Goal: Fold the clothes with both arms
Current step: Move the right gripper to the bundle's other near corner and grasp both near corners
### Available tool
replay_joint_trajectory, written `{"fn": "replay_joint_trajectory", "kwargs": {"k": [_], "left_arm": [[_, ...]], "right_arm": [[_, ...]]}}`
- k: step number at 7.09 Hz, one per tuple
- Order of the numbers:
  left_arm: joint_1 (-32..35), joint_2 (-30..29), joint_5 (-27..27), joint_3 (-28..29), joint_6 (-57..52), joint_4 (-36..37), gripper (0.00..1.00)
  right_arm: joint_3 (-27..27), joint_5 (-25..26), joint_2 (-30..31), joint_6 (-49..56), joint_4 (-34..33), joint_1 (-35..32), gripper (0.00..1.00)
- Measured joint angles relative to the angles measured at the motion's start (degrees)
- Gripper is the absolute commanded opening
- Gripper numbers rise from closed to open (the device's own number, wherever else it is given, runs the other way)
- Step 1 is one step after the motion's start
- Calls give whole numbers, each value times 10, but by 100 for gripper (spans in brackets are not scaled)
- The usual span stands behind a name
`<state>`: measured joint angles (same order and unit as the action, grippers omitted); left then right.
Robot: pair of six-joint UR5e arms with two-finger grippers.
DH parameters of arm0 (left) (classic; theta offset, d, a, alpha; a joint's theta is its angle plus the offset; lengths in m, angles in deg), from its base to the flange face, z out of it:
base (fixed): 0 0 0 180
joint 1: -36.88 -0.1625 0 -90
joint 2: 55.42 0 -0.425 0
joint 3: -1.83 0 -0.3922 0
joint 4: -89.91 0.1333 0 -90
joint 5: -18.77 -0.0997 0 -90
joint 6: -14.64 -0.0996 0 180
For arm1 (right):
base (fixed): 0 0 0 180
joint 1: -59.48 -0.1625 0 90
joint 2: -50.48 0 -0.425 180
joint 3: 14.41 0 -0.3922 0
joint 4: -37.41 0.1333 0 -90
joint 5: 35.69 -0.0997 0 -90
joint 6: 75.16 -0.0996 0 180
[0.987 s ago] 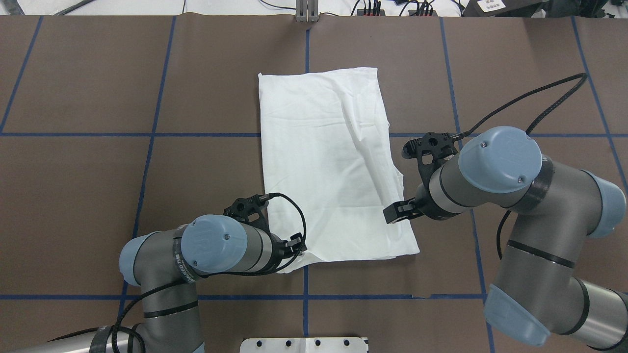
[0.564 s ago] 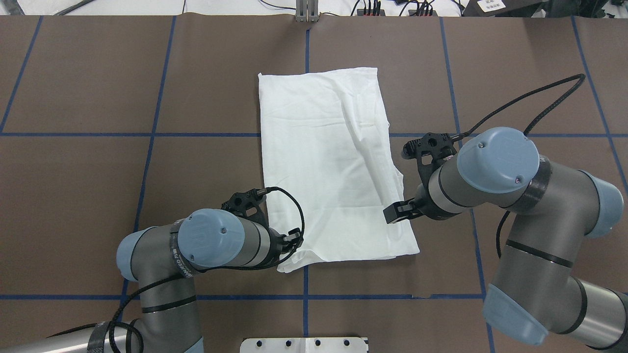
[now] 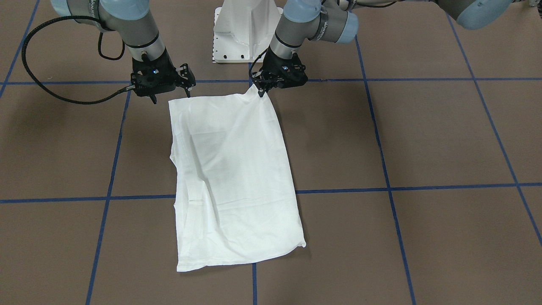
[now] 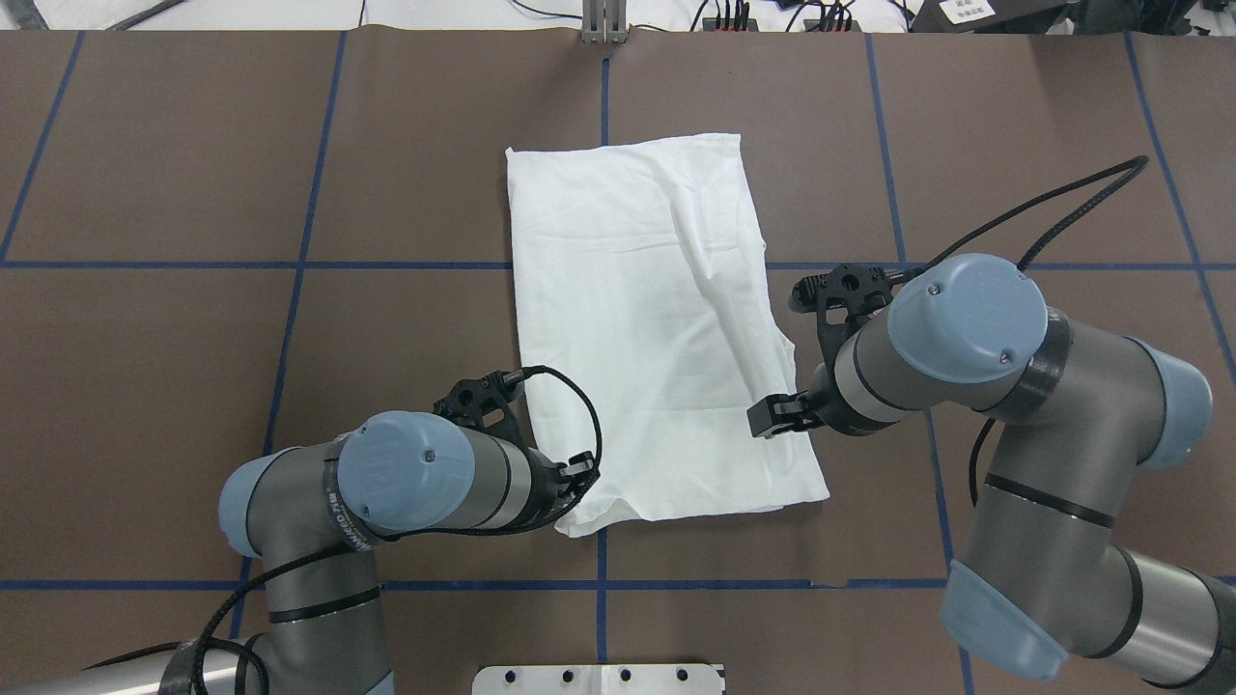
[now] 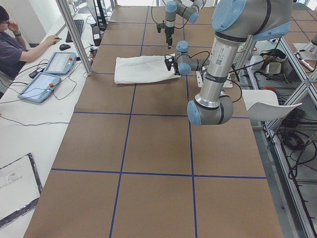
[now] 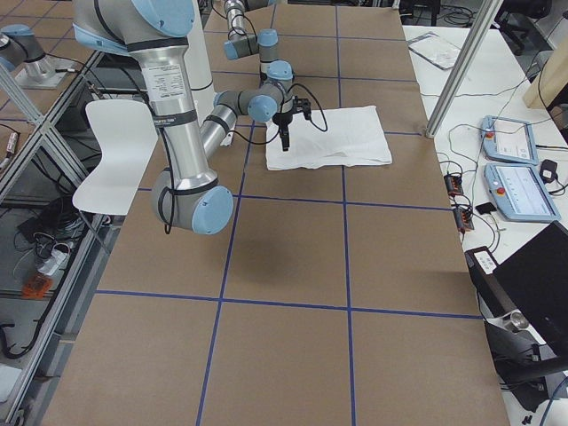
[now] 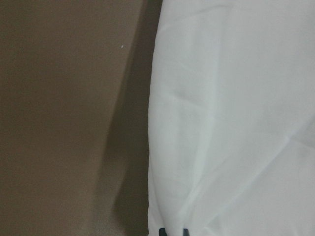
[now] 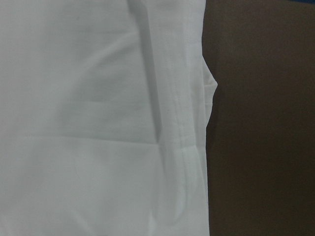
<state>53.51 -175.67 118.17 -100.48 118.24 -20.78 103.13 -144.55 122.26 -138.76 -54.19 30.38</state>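
The white T-shirt (image 3: 233, 178) lies folded into a long rectangle in the middle of the table (image 4: 647, 319), no text or neck showing. My left gripper (image 3: 261, 91) is shut on the shirt's near corner and holds it slightly raised; in the overhead view it (image 4: 576, 480) sits at the near left corner. The left wrist view shows the cloth (image 7: 236, 123) with dark fingertips close together at its edge. My right gripper (image 3: 170, 95) is open, its fingers well above the cloth by the other near corner. The right wrist view shows cloth (image 8: 98, 123), a hem and the brown table.
The white metal pedestal (image 3: 245, 34) stands just behind the shirt's near edge, between the arms. The brown table (image 4: 193, 386) has blue tape lines. A person (image 5: 15, 44) sits by tablets (image 5: 59, 62) on a side desk beyond the far edge.
My left gripper has risen a little, bunching and lifting the near left corner. My right arm has come down slightly over its corner.
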Motion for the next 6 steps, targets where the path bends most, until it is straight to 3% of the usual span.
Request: {"fn": "replay_joint_trajectory", "kwargs": {"k": [6], "left_arm": [[17,7,-2,2,-15,1,0]], "right_arm": [[-84,48,-79,-376,1,67,100]]}}
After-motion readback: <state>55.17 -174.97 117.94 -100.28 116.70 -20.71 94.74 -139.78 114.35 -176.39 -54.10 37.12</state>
